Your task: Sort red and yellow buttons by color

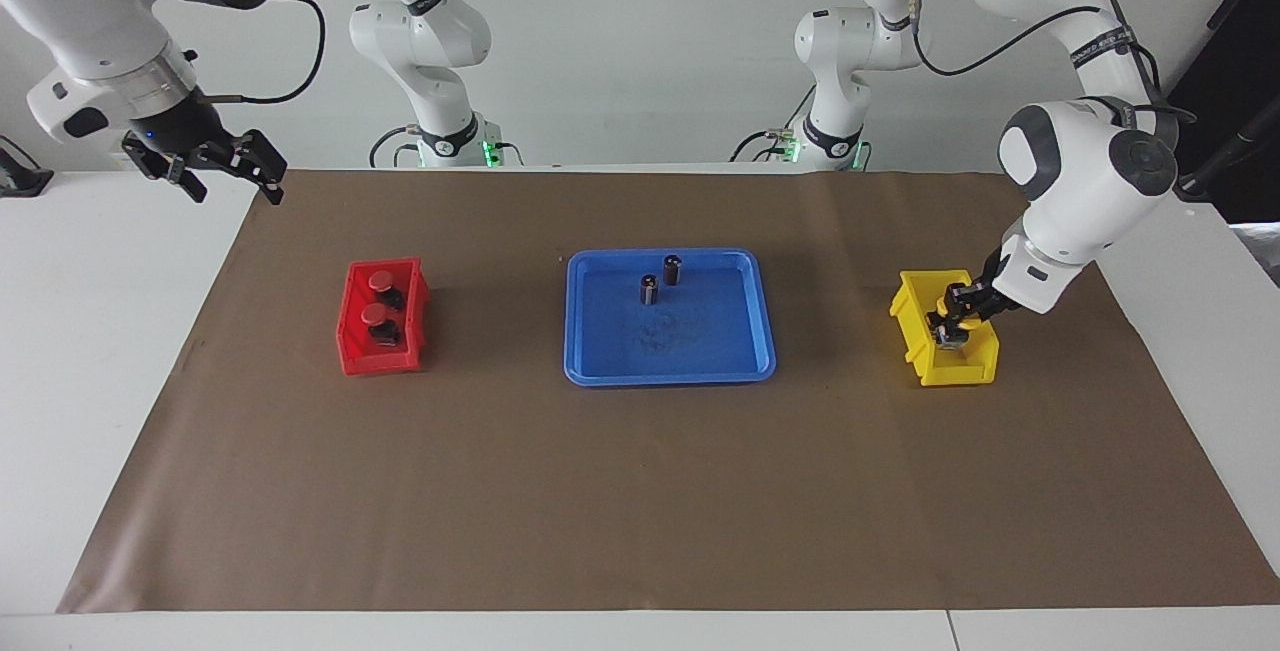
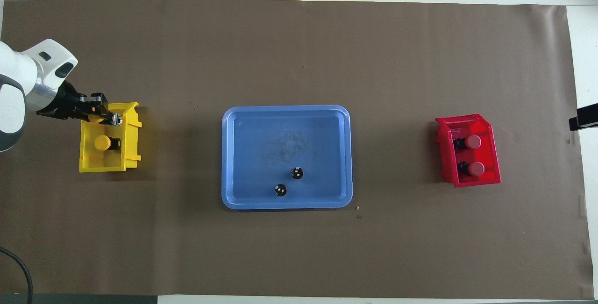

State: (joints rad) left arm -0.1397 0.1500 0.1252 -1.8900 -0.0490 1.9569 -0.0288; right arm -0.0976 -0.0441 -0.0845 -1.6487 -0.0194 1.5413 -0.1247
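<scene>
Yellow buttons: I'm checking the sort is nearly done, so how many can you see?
2. One yellow button lies in the yellow bin; the other is held by the left pincer over that bin's end farther from the robots.
</scene>
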